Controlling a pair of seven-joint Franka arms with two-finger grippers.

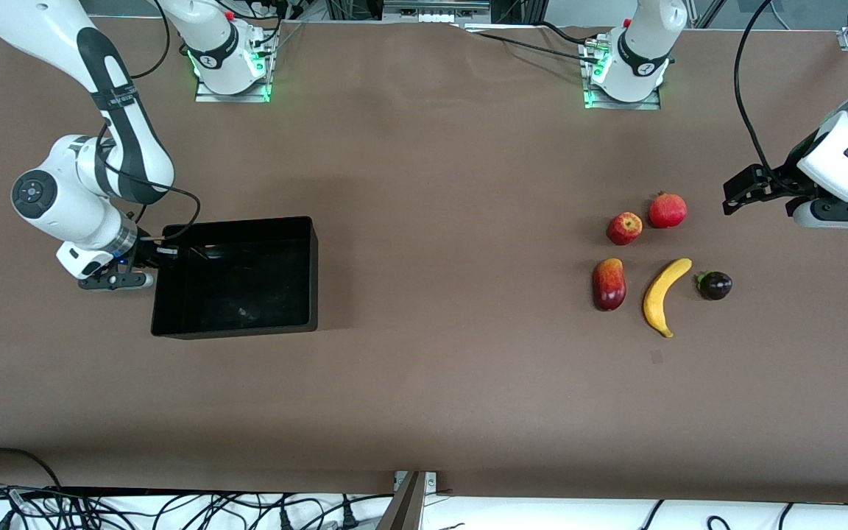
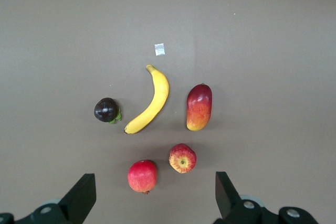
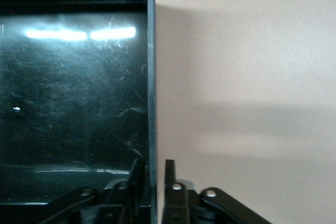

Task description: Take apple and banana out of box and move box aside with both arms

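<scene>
The yellow banana [image 1: 665, 294] and the small red apple with yellow patches [image 1: 624, 227] lie on the brown table toward the left arm's end; both show in the left wrist view, banana [image 2: 152, 100] and apple [image 2: 182, 158]. My left gripper [image 1: 762, 197] is open and empty in the air beside the fruits, its fingers [image 2: 79, 198] spread wide. The black open-topped box [image 1: 313, 272] sits toward the right arm's end. My right gripper [image 1: 155, 252] straddles the box's end wall [image 3: 151, 77], one finger inside and one outside, and is opening.
Three more fruits lie around the banana: a round red one [image 1: 668, 210] beside the apple, a red-yellow mango [image 1: 609, 283], and a dark purple one [image 1: 715, 285]. A small tape mark [image 1: 656, 357] is nearer to the front camera than the banana. The box holds nothing.
</scene>
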